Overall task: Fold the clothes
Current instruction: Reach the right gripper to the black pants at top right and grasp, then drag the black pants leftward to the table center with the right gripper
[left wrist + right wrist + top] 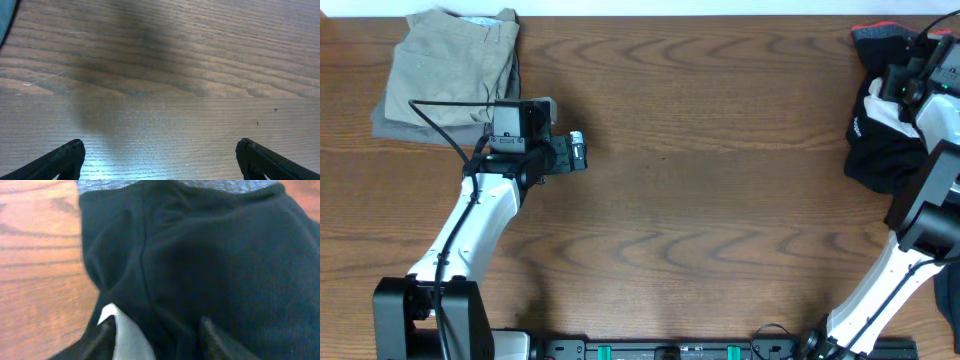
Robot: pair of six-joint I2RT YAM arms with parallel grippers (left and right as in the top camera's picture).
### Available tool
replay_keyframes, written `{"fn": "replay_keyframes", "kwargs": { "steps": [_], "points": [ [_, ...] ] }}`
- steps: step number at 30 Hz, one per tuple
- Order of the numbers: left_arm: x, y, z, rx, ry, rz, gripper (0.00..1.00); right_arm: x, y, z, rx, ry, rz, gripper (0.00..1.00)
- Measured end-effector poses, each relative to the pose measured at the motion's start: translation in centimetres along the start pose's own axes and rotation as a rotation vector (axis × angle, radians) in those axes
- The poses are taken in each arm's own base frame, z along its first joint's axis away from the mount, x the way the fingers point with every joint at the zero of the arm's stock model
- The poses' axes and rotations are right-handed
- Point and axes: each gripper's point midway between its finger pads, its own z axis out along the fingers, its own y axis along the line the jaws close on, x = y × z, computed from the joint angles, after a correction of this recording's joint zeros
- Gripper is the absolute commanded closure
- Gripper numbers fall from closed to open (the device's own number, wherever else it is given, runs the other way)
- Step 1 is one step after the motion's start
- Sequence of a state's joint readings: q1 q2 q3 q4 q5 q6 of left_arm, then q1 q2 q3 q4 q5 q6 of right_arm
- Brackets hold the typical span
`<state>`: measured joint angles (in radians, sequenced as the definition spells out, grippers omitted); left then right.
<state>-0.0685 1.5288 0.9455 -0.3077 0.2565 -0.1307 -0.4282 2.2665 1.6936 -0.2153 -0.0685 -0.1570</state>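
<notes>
A pile of black clothing (878, 150) with a white part lies at the table's right edge. In the right wrist view it fills the frame as a black garment (215, 255) with a grey waistband (150, 185) and a white flap (127, 340). My right gripper (886, 98) is down on this pile. Its fingers (159, 332) stand apart, with black cloth and the white flap between them. A folded stack of khaki and grey clothes (450, 70) lies at the back left. My left gripper (578, 152) is open and empty over bare wood (160, 100), just right of that stack.
The wooden table (720, 200) fills the overhead view. The black garment's grey waistband, with a red edge (880, 32), lies at the back right corner. Both arm bases stand at the front edge.
</notes>
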Motion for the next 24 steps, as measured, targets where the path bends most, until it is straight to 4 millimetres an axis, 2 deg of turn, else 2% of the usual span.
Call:
{"fn": "replay_keyframes", "kwargs": {
  "steps": [2,4,5,6,13,17,20,22,24],
  "points": [
    [0.1,0.0,0.0,-0.001,0.003,-0.001,0.02,0.0,-0.2,0.4,0.010,-0.008,0.000,0.67],
    [0.1,0.0,0.0,0.000,0.002,0.000,0.02,0.0,-0.4,0.6,0.020,-0.014,0.006,0.80],
    [0.1,0.0,0.0,0.000,0.002,0.000,0.02,-0.1,-0.6,0.6,0.027,-0.018,0.011,0.92],
    [0.1,0.0,0.0,-0.001,0.003,-0.001,0.02,-0.2,-0.7,0.6,0.031,-0.022,0.012,0.98],
    [0.0,0.0,0.0,-0.001,0.001,0.000,0.02,-0.4,-1.2,0.2,0.058,0.002,0.049,0.98],
    [-0.2,0.0,0.0,0.002,-0.010,0.001,0.02,-1.5,-0.5,-1.1,0.029,0.024,0.053,0.98],
    [-0.4,-0.1,0.0,0.004,-0.018,0.001,0.02,-3.7,1.1,-3.4,-0.016,0.005,0.043,0.98],
    [-0.5,-0.1,0.0,0.004,-0.019,0.000,0.02,-5.7,2.9,-5.5,-0.056,-0.027,0.026,0.98],
    [-0.5,-0.1,0.0,0.004,-0.021,0.000,0.02,-8.0,5.5,-8.2,-0.109,-0.073,-0.004,0.98]
  ]
}}
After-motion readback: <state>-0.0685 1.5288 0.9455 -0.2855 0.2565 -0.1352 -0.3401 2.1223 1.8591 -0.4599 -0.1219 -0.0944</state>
